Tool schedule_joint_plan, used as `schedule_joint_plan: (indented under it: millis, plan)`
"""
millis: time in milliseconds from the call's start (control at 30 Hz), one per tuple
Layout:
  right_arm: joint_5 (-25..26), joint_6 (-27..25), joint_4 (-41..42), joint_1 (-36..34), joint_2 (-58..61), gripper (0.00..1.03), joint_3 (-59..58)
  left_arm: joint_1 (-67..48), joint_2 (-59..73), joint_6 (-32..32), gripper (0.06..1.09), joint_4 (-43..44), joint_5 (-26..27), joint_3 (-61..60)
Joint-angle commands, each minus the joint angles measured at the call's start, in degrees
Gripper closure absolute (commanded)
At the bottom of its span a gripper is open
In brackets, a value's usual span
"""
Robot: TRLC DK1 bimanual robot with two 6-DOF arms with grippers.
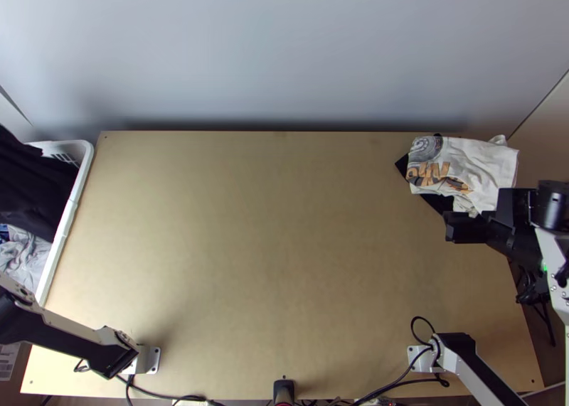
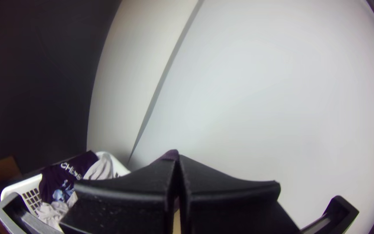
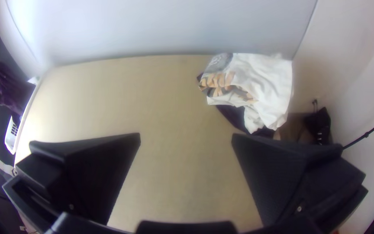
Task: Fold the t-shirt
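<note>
Well, left gripper (image 2: 177, 162) clasps one dark cloth (image 3: 14, 90); right gripper's (image 1: 453, 228) two fingers gape near two stacked cloths (image 1: 473, 166).

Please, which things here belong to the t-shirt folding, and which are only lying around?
For the job:
left gripper, shut on hanging dark cloth, probably the t-shirt
right gripper, open

Apparently just lying about:
white printed cloth over a dark piece, far right corner
basket at left, with light cloth inside
</note>
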Motion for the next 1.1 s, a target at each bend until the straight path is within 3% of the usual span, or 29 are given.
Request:
schedule_joint_plan:
  millis: [0, 200, 433, 667, 1067]
  plan:
    - [0.00, -0.11, -0.22, 0.13, -1.95, 0.04, 0.56, -4.26, -6.35, -0.40, 1.05, 0.53, 2.83, 9.70]
    - [0.17, -0.90, -0.13, 0.13, -3.71, 0.04, -0.67, -13.40, -14.35, 0.83, 1.05, 5.36, 2.83, 9.35]
    - [0.26, -1.61, -0.13, 0.13, -4.06, 0.04, -0.94, -36.07, -20.24, 2.76, 1.05, 5.36, 2.65, 7.06]
    - [0.17, -1.43, -0.22, -0.84, -4.23, 0.04, -0.58, -59.28, -19.71, 2.85, 1.05, 0.35, -1.65, 6.53]
    - [0.08, -1.61, -0.48, -2.42, -5.11, 0.04, -0.50, -85.73, -13.56, 5.14, 1.05, -2.02, -10.44, 2.67]
